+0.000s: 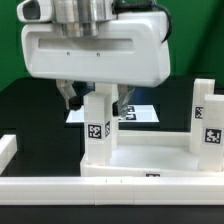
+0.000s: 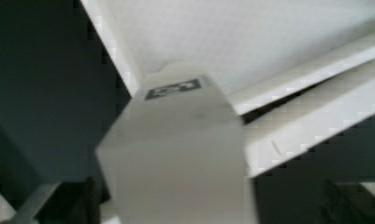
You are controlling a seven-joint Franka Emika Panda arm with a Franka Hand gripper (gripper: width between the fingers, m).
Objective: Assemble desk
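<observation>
The white desk top (image 1: pixel 135 160) lies low at the front with its raised rim up. One white square leg (image 1: pixel 97 125) stands upright on it, with a tag on its lower face. A second tagged leg (image 1: pixel 206 115) stands at the exterior view's right end. My gripper (image 1: pixel 97 103) hangs straight over the first leg with one finger on each side of it. In the wrist view the leg (image 2: pixel 175 140) runs up between the dark fingers (image 2: pixel 59 200) to the desk top (image 2: pixel 255 40). A dark gap shows between the leg and one finger, so the jaws stand open around it.
A long low white rail (image 1: pixel 90 190) edges the black table in front of the desk top. The marker board (image 1: pixel 145 112) lies flat on the table behind the gripper. A short white rail end (image 1: pixel 6 148) sits at the exterior view's left.
</observation>
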